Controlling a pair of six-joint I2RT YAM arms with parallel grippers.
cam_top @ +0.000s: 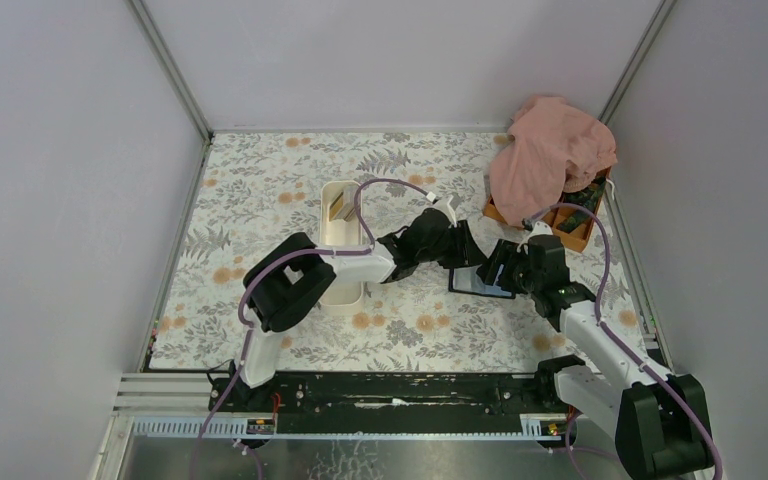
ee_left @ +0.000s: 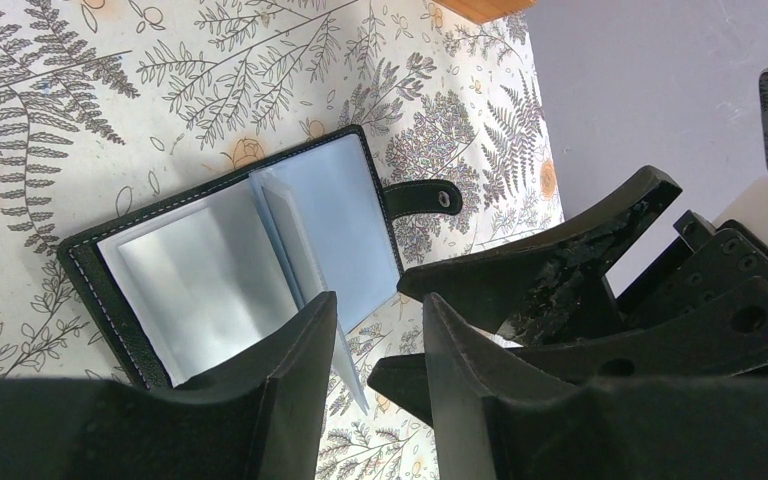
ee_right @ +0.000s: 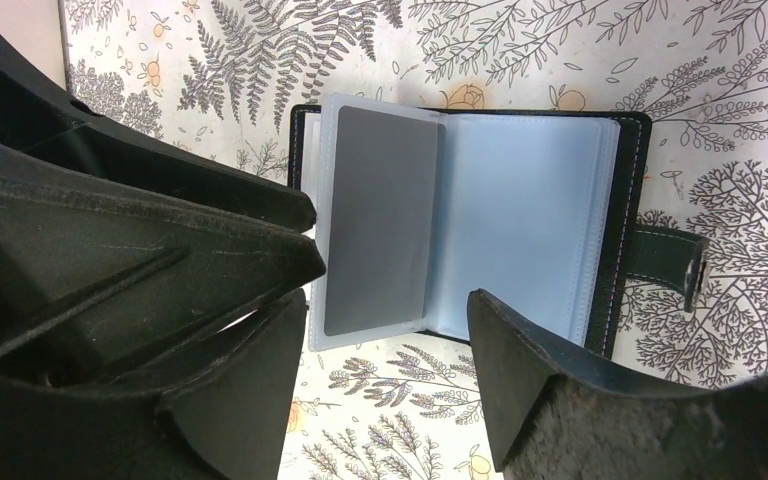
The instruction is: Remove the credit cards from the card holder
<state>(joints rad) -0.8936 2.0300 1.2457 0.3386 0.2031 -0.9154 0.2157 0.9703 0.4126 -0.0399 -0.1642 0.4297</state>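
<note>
Top external: tray point(cam_top: 332, 236) nr card holder point(cam_top: 476, 284)

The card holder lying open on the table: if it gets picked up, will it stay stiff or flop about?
The card holder would probably flop: its clear sleeves stand fanned up loosely from the spine. Those glossy sleeves look slippery to pinch. Lying flat and thin on the tablecloth, it should slide rather than tip when pushed.

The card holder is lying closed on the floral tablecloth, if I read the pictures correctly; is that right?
Not quite: the card holder lies open on the floral tablecloth, its clear sleeves spread, as the right wrist view shows.
</note>
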